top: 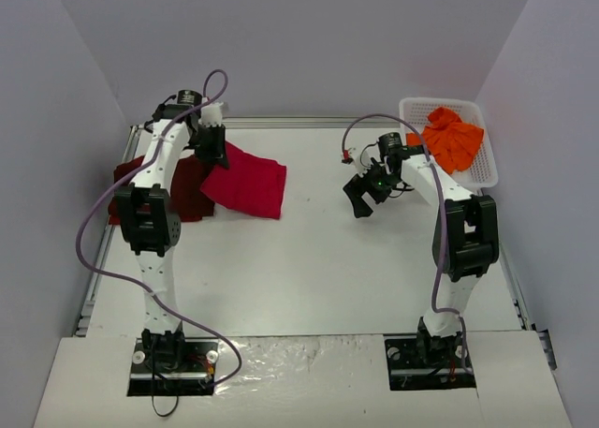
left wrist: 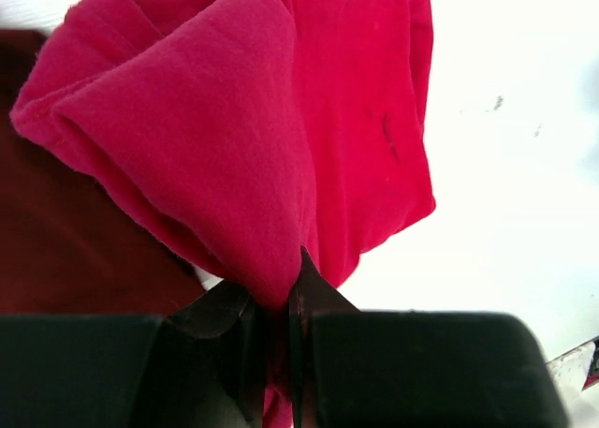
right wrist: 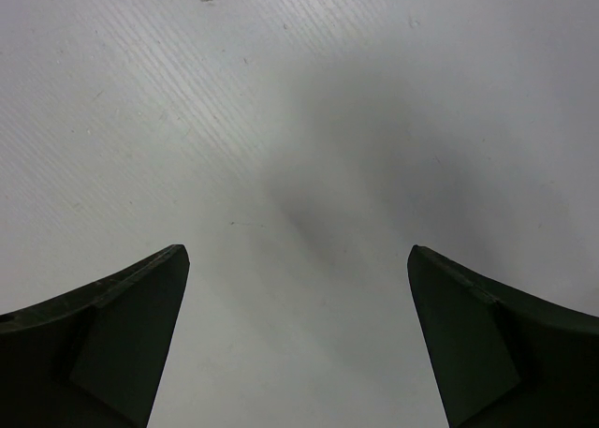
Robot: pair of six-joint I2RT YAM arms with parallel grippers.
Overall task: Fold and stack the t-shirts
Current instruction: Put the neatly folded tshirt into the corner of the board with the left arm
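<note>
The left gripper (left wrist: 281, 302) pinches the red shirt (top: 245, 182) beside the maroon shirt (top: 192, 189). The right gripper (right wrist: 298, 287) gapes wide, holding nothing.

No readable text, labels or numbers anywhere, arm markings perhaps too small to read

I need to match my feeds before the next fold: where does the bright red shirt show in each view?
Top view: the bright red shirt lies left of centre, its far corner under the left tool.
Left wrist view: it fills the centre, pinched in the left tool.
Right wrist view: not in it, only bare table.
Shared landmark: the maroon shirt at its left.
</note>
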